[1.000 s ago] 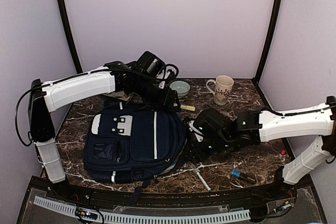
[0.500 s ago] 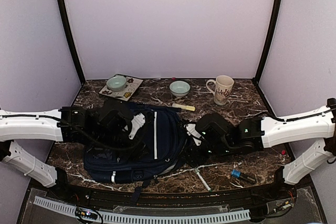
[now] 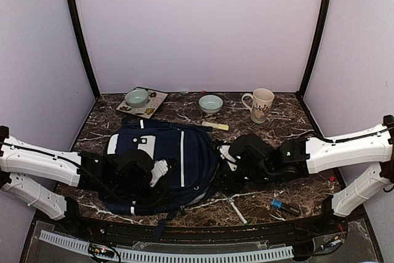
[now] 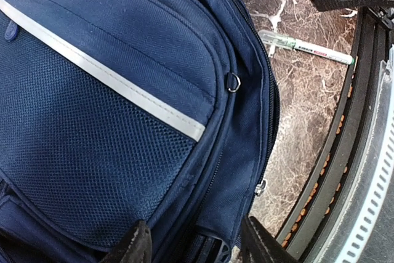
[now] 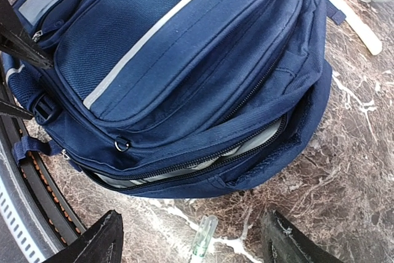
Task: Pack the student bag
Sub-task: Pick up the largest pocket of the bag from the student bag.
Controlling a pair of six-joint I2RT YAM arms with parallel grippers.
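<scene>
The student bag point(image 3: 184, 158) lies flat on the marble table, navy with white stripes and a white patch point(image 3: 145, 142). My left gripper point(image 3: 157, 173) hangs low over its near-left part. In the left wrist view the left gripper point(image 4: 194, 247) is open, its fingertips point(image 4: 132, 244) astride the bag's side seam and zip. My right gripper point(image 3: 225, 175) is at the bag's right edge, open. In the right wrist view the bag point(image 5: 184, 60) shows a part-open zip with grey lining point(image 5: 246, 147). A clear pen point(image 5: 203, 241) lies on the table between the right gripper's point(image 5: 197, 252) spread fingers.
The pen point(image 3: 235, 206) lies near the front edge, also seen as a pen point(image 4: 305, 44) beside the bag. A white stick point(image 3: 215, 126), a bowl point(image 3: 210, 103), a mug point(image 3: 261, 104) and a tray point(image 3: 154, 110) with a bowl stand behind. A blue object point(image 3: 284, 205) lies front right.
My left arm swung from the back of the table down over the bag's near-left part, and its jaws narrowed. The right arm has barely moved.
</scene>
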